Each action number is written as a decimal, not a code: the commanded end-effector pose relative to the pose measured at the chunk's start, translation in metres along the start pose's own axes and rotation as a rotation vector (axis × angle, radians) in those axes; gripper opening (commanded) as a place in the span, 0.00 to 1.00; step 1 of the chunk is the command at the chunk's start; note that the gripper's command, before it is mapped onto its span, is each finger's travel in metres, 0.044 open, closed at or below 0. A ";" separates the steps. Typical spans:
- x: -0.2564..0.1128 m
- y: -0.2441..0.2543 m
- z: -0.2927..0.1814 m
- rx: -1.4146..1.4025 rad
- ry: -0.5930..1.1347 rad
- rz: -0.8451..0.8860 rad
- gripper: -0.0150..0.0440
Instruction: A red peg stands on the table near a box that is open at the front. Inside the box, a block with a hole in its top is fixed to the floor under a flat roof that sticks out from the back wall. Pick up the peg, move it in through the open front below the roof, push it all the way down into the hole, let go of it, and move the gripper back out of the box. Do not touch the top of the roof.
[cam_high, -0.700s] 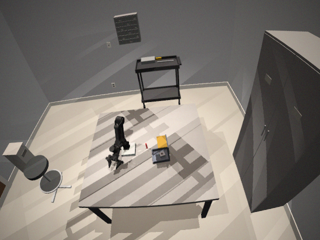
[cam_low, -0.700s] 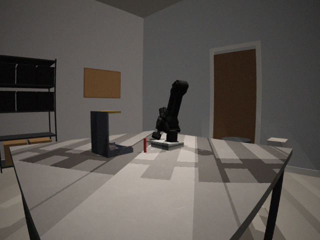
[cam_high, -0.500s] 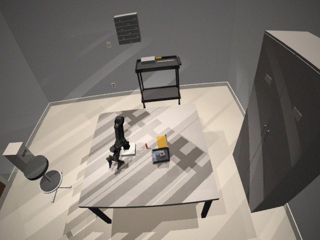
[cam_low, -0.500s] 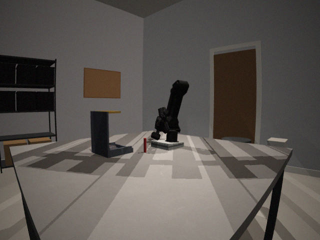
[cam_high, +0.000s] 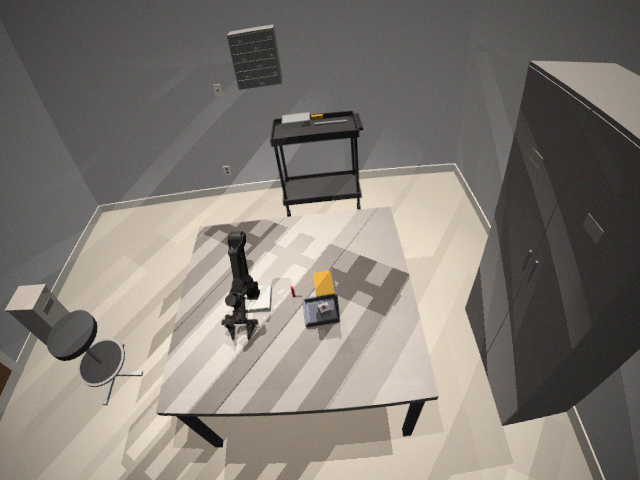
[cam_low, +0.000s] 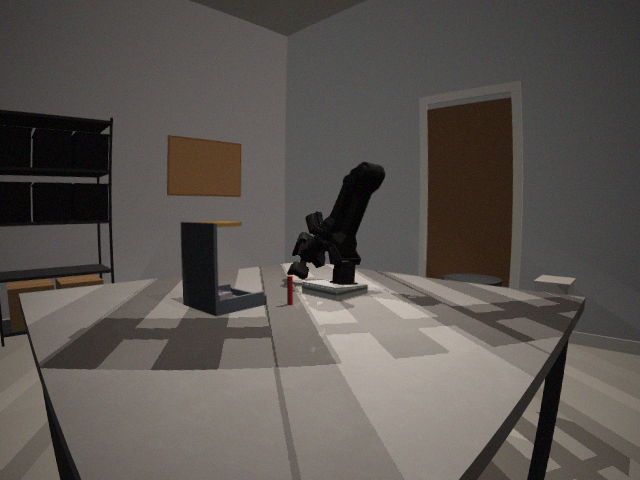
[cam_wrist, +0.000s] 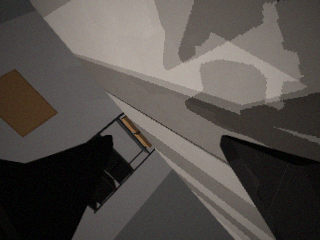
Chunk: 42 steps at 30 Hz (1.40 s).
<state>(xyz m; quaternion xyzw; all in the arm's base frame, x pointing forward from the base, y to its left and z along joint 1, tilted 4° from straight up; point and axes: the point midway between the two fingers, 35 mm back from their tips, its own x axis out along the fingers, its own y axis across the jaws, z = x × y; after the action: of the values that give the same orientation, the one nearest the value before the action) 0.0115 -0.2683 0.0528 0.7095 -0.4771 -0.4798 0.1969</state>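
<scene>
The red peg (cam_high: 292, 291) (cam_low: 290, 290) stands upright on the table, between the arm's base and the box. The blue-grey box (cam_high: 312, 315) (cam_low: 199, 266) has a tall wall that carries the flat orange roof (cam_high: 323, 283) (cam_low: 229, 223). The pale block (cam_high: 323, 307) (cam_low: 224, 293) sits on the box floor; its hole shows as a small dark spot in the top view. My gripper (cam_high: 241, 338) (cam_wrist: 167, 140) is wide open and empty, beside the base and well away from the peg. Neither peg nor box shows in the wrist view.
The arm's pale base plate (cam_high: 265, 298) (cam_low: 336, 290) lies close beside the peg. Low rims run around part of the box floor. The table (cam_high: 289, 382) (cam_low: 361, 423) extends around them. A black cart (cam_high: 315, 133) stands beyond the table's far edge.
</scene>
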 end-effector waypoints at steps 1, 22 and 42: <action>0.000 -0.006 -0.016 0.002 0.052 -0.039 1.00; -0.020 -0.062 -0.092 -0.020 0.285 -0.316 1.00; -0.069 -0.118 -0.145 -0.063 0.452 -0.608 1.00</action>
<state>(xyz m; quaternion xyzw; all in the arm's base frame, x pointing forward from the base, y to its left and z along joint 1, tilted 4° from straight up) 0.1804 -0.1876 0.0636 0.8921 -0.1932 -0.3706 0.1717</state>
